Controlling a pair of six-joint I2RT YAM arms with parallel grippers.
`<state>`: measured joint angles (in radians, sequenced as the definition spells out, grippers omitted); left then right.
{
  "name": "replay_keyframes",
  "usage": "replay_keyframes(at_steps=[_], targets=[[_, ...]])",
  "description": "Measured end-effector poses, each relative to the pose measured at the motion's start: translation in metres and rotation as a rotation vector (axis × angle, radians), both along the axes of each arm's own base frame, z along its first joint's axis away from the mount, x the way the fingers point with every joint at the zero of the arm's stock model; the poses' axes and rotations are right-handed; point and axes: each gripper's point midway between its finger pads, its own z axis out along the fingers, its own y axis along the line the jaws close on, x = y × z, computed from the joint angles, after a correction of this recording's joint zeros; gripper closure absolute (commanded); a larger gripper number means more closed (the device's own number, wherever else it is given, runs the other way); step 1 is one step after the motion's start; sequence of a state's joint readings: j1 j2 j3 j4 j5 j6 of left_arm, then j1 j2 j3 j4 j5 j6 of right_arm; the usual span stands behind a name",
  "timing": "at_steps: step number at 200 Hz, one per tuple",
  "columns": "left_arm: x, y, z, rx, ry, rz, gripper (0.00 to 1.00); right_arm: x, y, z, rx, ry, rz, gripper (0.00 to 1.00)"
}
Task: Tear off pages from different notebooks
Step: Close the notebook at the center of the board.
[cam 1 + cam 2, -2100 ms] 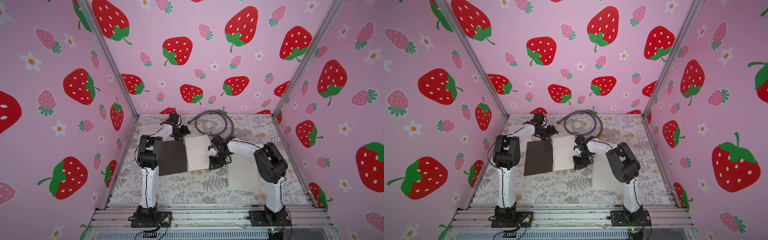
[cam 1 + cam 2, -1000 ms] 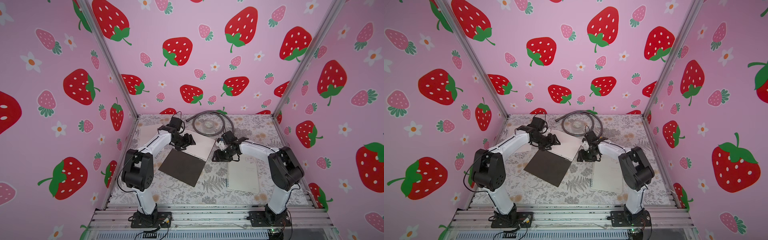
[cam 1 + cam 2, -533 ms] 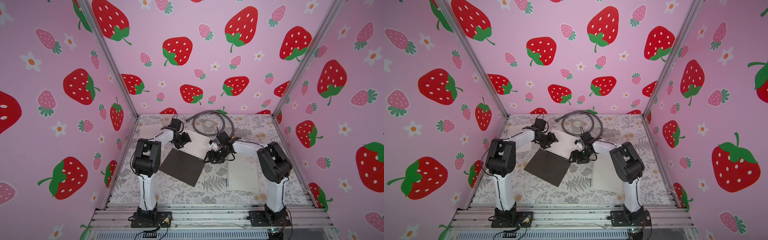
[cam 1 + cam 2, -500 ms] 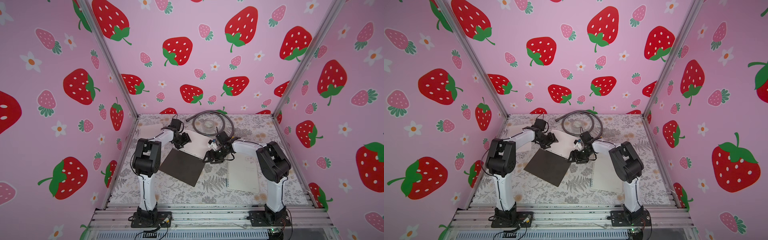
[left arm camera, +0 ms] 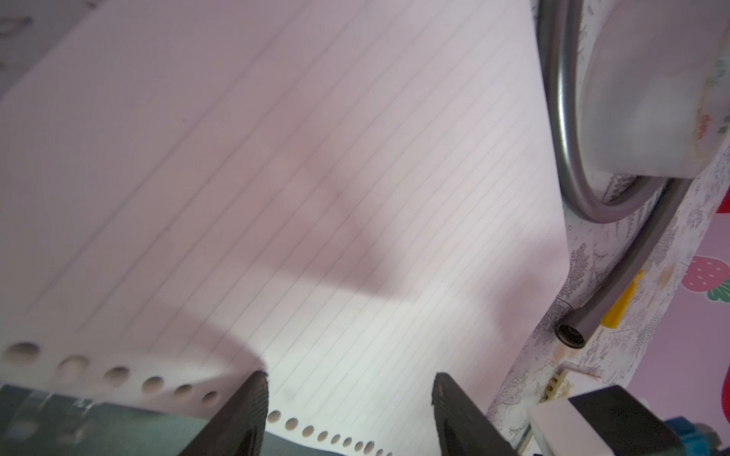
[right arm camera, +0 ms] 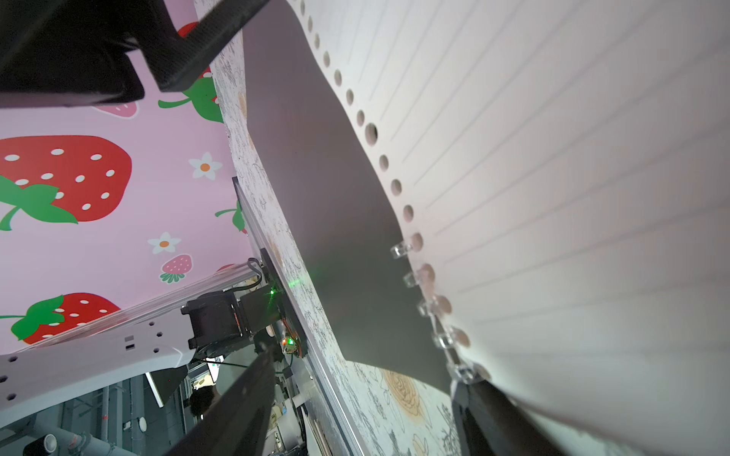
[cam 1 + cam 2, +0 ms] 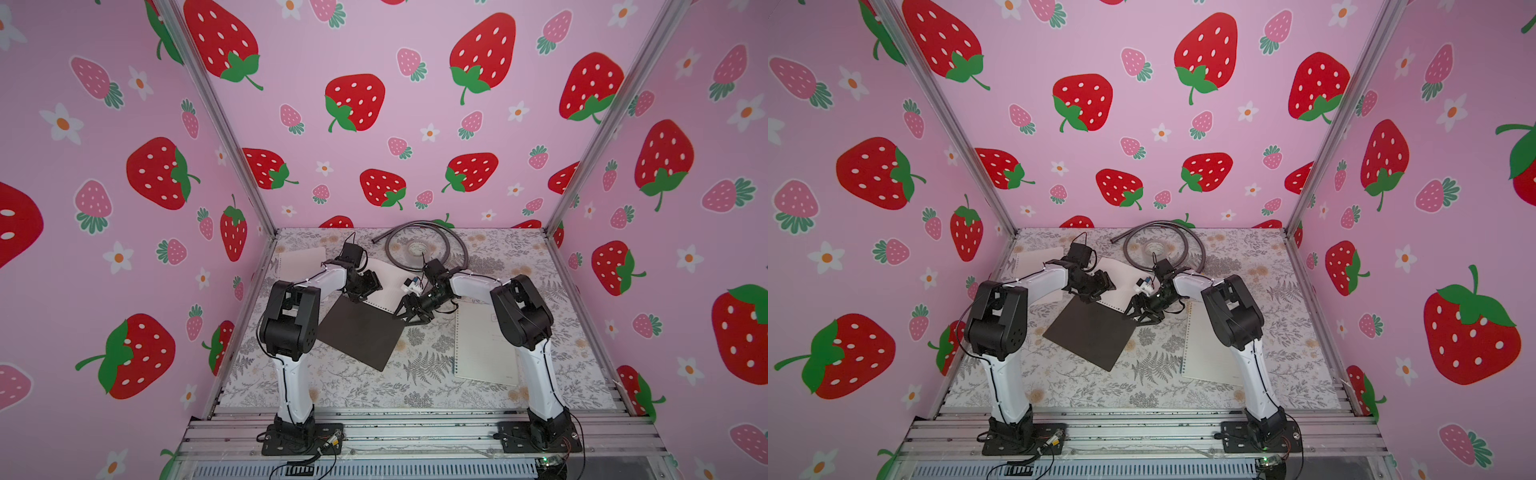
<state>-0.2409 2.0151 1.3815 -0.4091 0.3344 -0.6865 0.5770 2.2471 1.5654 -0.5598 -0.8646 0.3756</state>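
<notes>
Two notebooks share the floral tabletop point(image 7: 345, 386). At the far left, about ten o'clock, a loose lined sheet point(image 7: 301, 259) lies flat, well apart from the rest. Next, the left gripper point(image 7: 368, 289) hovers low over the open page point(image 7: 388, 286) of the dark-covered notebook point(image 7: 361, 336), jaws apart and empty; its wrist view shows only lined paper under the gap. That notebook sits at the centre, cover folded back toward seven o'clock and page lying toward one o'clock. The right gripper point(image 7: 409, 318) is at the binding end of the same page, jaws also spread and clamping nothing. One finger point(image 6: 493, 414) seems tucked under the sheet's corner beside the clear binding loops point(image 6: 434, 308). I'd expect the page to be light, thin and floppy, likely to buckle if pushed and to give way first along its punched holes. The notebook looks light enough to skid, so I'd pin it near the binding and pinch the page close to the hole row. A grey hose point(image 5: 561, 118) coils at twelve o'clock just beyond the page's far edge, with a white roll point(image 7: 415, 248) inside it, so a pull that way is crowded. At four o'clock the translucent-covered notebook point(image 7: 482, 349) lies closed, partly beneath the right arm.
</notes>
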Motion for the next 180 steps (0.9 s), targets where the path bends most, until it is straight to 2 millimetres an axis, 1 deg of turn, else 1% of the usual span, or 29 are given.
replay_keyframes(at_steps=[13,22,29,36,56,64,75,115,143,155,162,175,176,180], targets=[[-0.001,-0.002,0.000,-0.004,0.000,-0.005,0.33,0.006,0.002,0.003,0.021,0.009,-0.022,0.34],[-0.002,-0.004,0.000,-0.006,0.002,-0.008,0.33,0.011,0.003,0.005,0.038,0.021,-0.039,0.39],[-0.002,-0.004,0.000,-0.009,0.003,-0.010,0.33,0.015,0.003,0.006,0.047,0.032,-0.052,0.46],[-0.002,-0.005,0.000,-0.009,0.002,-0.010,0.33,0.017,0.003,0.005,0.045,0.047,-0.066,0.57],[-0.002,-0.006,0.000,-0.017,0.003,-0.012,0.33,0.022,0.003,-0.007,0.031,0.096,-0.092,0.85],[-0.002,-0.007,0.000,-0.018,0.002,-0.013,0.33,0.023,0.002,-0.012,0.024,0.112,-0.096,0.92],[-0.003,-0.008,0.000,-0.021,0.004,-0.014,0.33,0.023,0.001,-0.016,0.014,0.130,-0.107,1.00],[-0.002,-0.009,0.001,-0.028,-0.001,-0.016,0.33,0.025,0.000,-0.017,0.000,0.131,-0.118,1.00],[-0.008,-0.019,0.008,-0.072,-0.003,-0.049,0.30,0.026,-0.001,-0.018,-0.007,0.137,-0.128,1.00],[-0.012,-0.023,0.021,-0.093,-0.024,-0.072,0.29,0.027,0.000,-0.017,-0.005,0.146,-0.136,1.00],[-0.013,-0.025,0.032,-0.104,-0.043,-0.081,0.28,0.027,0.000,-0.016,-0.001,0.154,-0.143,1.00],[-0.015,-0.028,0.065,-0.128,-0.114,-0.105,0.27,0.029,0.000,-0.014,0.010,0.174,-0.157,1.00],[-0.015,-0.028,0.070,-0.131,-0.126,-0.108,0.27,0.029,0.000,-0.014,0.011,0.175,-0.158,1.00],[-0.016,-0.028,0.080,-0.136,-0.151,-0.114,0.27,0.030,0.000,-0.013,0.017,0.182,-0.162,1.00]])
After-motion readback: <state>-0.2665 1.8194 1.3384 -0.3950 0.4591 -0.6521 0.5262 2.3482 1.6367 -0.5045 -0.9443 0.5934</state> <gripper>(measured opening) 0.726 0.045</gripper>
